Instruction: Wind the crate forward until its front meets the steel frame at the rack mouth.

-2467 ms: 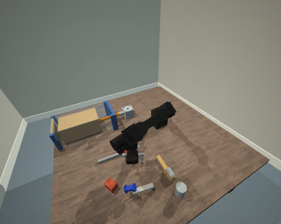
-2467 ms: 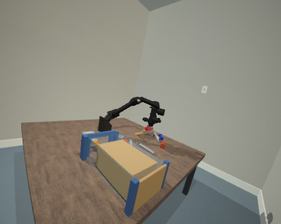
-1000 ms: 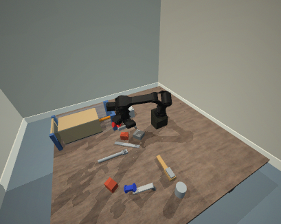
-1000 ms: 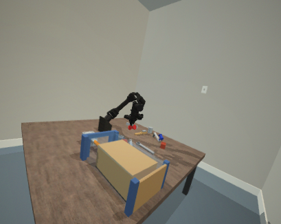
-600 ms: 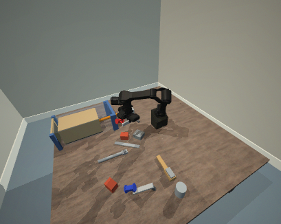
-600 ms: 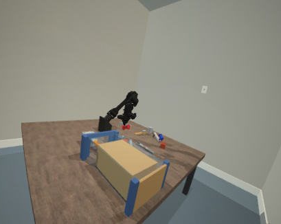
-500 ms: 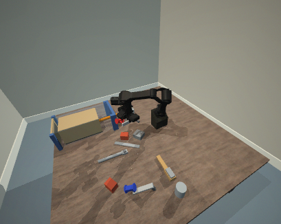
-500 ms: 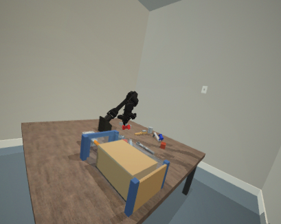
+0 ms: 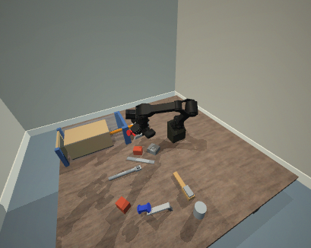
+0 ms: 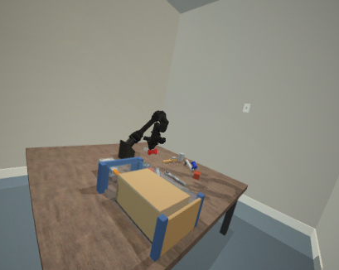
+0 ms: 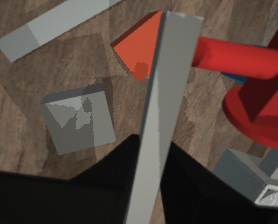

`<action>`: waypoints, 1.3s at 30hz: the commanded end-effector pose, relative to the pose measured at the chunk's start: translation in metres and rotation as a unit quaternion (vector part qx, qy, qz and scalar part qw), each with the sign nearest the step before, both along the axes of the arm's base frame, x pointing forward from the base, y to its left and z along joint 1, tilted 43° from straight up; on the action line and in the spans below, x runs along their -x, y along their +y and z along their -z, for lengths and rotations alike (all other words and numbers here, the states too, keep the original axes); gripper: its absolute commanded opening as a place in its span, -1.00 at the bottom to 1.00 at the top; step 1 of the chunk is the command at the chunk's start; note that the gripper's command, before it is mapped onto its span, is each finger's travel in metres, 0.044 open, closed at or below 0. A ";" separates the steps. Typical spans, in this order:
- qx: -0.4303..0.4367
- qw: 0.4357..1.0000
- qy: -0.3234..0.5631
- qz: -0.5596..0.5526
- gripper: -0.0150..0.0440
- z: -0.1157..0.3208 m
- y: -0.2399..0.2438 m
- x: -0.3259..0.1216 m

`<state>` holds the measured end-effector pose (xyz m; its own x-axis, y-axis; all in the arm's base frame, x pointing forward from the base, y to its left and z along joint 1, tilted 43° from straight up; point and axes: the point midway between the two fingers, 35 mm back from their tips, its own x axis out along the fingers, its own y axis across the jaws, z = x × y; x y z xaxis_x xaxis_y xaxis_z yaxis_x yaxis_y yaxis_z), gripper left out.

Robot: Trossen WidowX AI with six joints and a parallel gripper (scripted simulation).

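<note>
The tan crate (image 9: 88, 140) (image 10: 152, 188) sits flat in the clear-panelled cubby, with a gap before the blue mouth frame (image 9: 122, 127) (image 10: 121, 161). An orange strap (image 9: 116, 131) (image 10: 116, 171) runs from the crate's front through that frame. The winch (image 11: 242, 175) shows partly at the lower right of the wrist view; the arm mostly hides it in the top view. My gripper (image 11: 148, 143) (image 10: 152, 147) is shut on the grey bar of the red-knobbed winch handle (image 11: 165, 90), above the bench near the winch. The red knob (image 9: 131, 132) (image 10: 152, 151) hangs beside the fingers. The square key is hidden.
An orange-red block (image 9: 138, 151) (image 11: 140, 47), a grey block (image 9: 153, 148) (image 11: 80, 122) and a flat grey bar (image 9: 141, 160) lie near the winch. Farther off are a wrench (image 9: 125, 173), a hammer (image 9: 183, 186), a red cube (image 9: 122, 205), a blue-knobbed handle (image 9: 144, 208) and a grey cylinder (image 9: 200, 210).
</note>
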<state>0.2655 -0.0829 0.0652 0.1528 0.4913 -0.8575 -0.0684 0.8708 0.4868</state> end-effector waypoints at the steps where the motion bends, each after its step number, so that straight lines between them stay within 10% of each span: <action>1: 0.032 0.999 0.000 0.007 -0.49 -0.001 -0.001 0.000; 39: 0.332 0.941 -0.003 0.063 -0.49 -0.001 0.001 0.000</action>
<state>0.2654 -0.0804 0.0648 0.1751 -0.1295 -0.9760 0.0394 0.9914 -0.1244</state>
